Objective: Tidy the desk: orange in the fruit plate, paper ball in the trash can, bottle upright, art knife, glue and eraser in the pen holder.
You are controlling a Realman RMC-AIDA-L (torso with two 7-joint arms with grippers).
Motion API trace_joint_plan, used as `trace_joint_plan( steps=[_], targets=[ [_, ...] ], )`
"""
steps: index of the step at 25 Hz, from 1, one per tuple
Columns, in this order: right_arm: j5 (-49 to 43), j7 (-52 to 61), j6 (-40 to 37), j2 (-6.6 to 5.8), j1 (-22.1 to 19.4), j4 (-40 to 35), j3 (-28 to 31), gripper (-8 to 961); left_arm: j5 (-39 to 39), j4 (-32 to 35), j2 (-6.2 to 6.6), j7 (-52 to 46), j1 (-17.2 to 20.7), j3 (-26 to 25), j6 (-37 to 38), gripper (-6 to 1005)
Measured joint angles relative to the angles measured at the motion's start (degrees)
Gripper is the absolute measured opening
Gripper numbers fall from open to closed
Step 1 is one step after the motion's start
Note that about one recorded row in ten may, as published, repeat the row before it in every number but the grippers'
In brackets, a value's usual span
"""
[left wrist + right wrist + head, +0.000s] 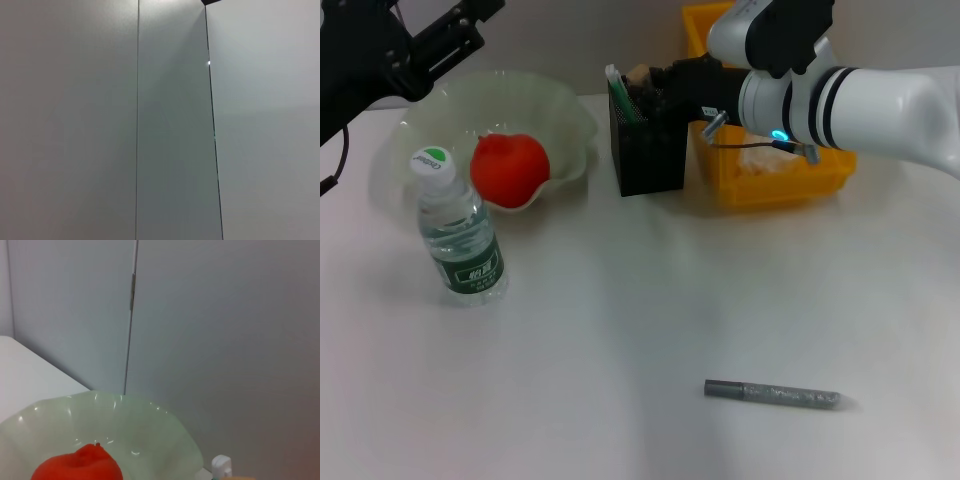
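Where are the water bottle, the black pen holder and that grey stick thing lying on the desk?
Water bottle (463, 240), head view, its clear body.
Pen holder (651, 152), head view, its front mesh wall.
Grey stick (772, 394), head view, mid-length.

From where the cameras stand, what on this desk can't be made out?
- Right pincer: its fingers, head view, lost against the black pen holder.
- Pen holder's contents: hidden by its walls; only a green-tipped piece sticks out.
- Yellow bin: inside mostly covered by the right arm.
- Left pincer: cut off by the head view's top edge; left wrist view shows only wall.
- Fruit plate and orange: cut by the right wrist view's edge.
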Motion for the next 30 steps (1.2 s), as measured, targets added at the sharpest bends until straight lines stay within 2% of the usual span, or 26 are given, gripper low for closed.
trace_joint_plan(
  steps=[15,21,24,25,26,30],
  targets=[
    [0.0,-0.37,1.68,-0.18,0.71,0.26,0.09,263,0.0,0.0,0.0,0.26,0.26,0.0,0.09,726],
    [0.0,-0.24,1.05,-0.15,0.21,-0.8,0.09,376,-0.01,0.0,0.0,0.34,0.26,-0.03,-0.28,726],
    [-0.16,1.33,-3.25,-0.12,-1.52,-3.58,0.03,378,-0.01,0.0,0.0,0.35,0.26,-0.06,-0.33,726],
    [-0.9,3.9,-7.82,-0.39,-3.15,-6.05,0.09,379,-0.01,0.0,0.0,0.41,0.29,-0.05,-0.36,726],
    [-0.9,3.9,-7.82,-0.39,-3.15,-6.05,0.09,381,-0.01,0.01,0.0,0.42,0.33,-0.08,-0.36,726],
    [-6.91,12.04,-15.38,-0.77,-7.35,-13.66,1.22,387,-0.01,0.01,0.0,0.48,0.52,-0.4,-0.3,726]
  ],
)
